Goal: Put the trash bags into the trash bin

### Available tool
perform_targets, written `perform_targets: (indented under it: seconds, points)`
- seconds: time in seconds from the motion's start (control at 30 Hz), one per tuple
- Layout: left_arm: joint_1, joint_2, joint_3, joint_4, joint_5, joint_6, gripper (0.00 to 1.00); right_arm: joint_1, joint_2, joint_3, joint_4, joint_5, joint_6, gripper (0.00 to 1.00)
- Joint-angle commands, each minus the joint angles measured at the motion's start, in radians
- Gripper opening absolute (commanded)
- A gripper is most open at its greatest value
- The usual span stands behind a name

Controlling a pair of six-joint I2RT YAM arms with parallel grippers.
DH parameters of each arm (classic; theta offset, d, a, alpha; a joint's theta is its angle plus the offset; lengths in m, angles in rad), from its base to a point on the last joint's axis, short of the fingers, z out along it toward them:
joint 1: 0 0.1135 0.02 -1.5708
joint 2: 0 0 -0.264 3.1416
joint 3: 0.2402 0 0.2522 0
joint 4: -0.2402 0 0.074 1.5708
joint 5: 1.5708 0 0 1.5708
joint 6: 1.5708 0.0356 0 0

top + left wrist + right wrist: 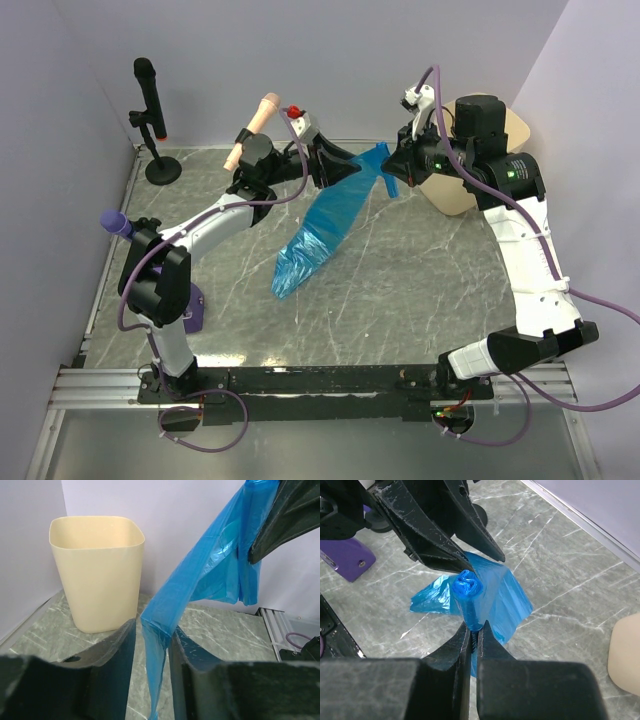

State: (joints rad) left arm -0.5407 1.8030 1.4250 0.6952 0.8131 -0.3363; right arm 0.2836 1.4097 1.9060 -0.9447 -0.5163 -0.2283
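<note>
A blue trash bag (320, 225) hangs stretched above the marble table, its lower end trailing down to the surface. My right gripper (474, 625) is shut on the bag's bunched top (470, 592), next to the cream trash bin (450, 195). The left gripper (152, 630) straddles the bag (200, 575) lower down. Its jaws are narrowed round the folded strip, which touches one finger while a thin gap shows at the other. The trash bin (97, 570) stands upright on the table against the far wall, beyond the left fingers. Its edge (625, 652) shows at the right of the right wrist view.
A black microphone (150, 110) on a stand stands at the back left. A peach-coloured one (250, 130) and a purple-headed one (118, 222) lie near the left arm. A purple block (195, 305) sits by the left arm's base. Walls close in on three sides.
</note>
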Motion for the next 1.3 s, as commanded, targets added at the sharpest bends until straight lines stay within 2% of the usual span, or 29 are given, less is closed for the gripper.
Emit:
perform_targets:
  seconds: [0.0, 0.1, 0.2, 0.23, 0.33, 0.43, 0.53, 0.63, 0.73, 0.9, 1.0, 1.17, 1.27]
  points:
    - [-0.011, -0.001, 0.032, 0.041, -0.022, -0.015, 0.35, 0.000, -0.018, 0.041, 0.015, -0.005, 0.012, 0.00]
    - [-0.011, 0.002, 0.031, 0.040, -0.063, -0.036, 0.27, 0.000, -0.025, 0.034, 0.007, -0.037, 0.007, 0.00]
    - [-0.011, 0.006, 0.032, 0.040, -0.110, -0.073, 0.05, -0.001, -0.043, 0.005, 0.000, -0.088, 0.010, 0.00]
    - [-0.011, 0.007, 0.032, 0.032, -0.130, -0.079, 0.01, -0.006, -0.052, -0.007, 0.004, -0.121, 0.012, 0.00]
    - [-0.013, 0.009, 0.034, 0.020, -0.186, -0.101, 0.01, -0.034, -0.078, -0.051, 0.046, -0.281, 0.030, 0.00]
    - [-0.010, 0.012, 0.044, 0.004, -0.178, -0.135, 0.01, -0.056, -0.072, -0.071, 0.078, -0.492, 0.087, 0.00]
    - [-0.011, 0.001, 0.060, -0.051, -0.161, -0.138, 0.01, -0.113, -0.080, -0.162, 0.274, -0.661, 0.309, 0.00]
    - [-0.010, -0.024, 0.078, -0.182, -0.181, -0.086, 0.01, -0.155, -0.071, -0.248, 0.583, -0.780, 0.588, 0.00]
    - [-0.011, -0.054, 0.078, -0.270, -0.201, -0.038, 0.01, -0.159, -0.055, -0.329, 0.869, -0.846, 0.850, 0.00]
    - [-0.010, -0.067, 0.097, -0.381, -0.310, 0.031, 0.01, -0.107, -0.015, -0.377, 1.281, -0.971, 1.179, 0.00]
    - [-0.013, -0.030, 0.156, -0.424, -0.429, 0.089, 0.01, -0.032, -0.005, -0.337, 1.371, -0.970, 1.262, 0.00]
    - [-0.022, 0.073, 0.261, -0.453, -0.668, 0.140, 0.01, 0.052, 0.041, -0.116, 1.429, -0.987, 1.311, 0.00]
    - [-0.022, 0.114, 0.290, -0.435, -0.686, 0.192, 0.01, 0.037, 0.043, -0.070, 1.500, -0.979, 1.351, 0.00]
